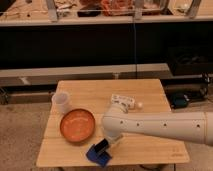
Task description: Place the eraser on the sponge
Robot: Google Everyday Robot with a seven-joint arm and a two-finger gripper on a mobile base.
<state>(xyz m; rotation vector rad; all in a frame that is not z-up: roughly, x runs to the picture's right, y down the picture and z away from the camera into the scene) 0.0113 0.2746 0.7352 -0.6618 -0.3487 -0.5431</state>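
We saw the gripper (109, 143) at the eraser (101, 146) above the sponge (95, 157), near-side; whether it gripped, we couldn't tell.

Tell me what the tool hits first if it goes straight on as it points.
The tool, near the wooden table's front edge, points down. It would first meet the small oblong black eraser on the flat blue sponge, though depth is unclear and it may already touch it.

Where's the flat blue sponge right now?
Camera view: the sponge sits at the wooden table's near edge, in front of the round orange plate, directly under the gripper.
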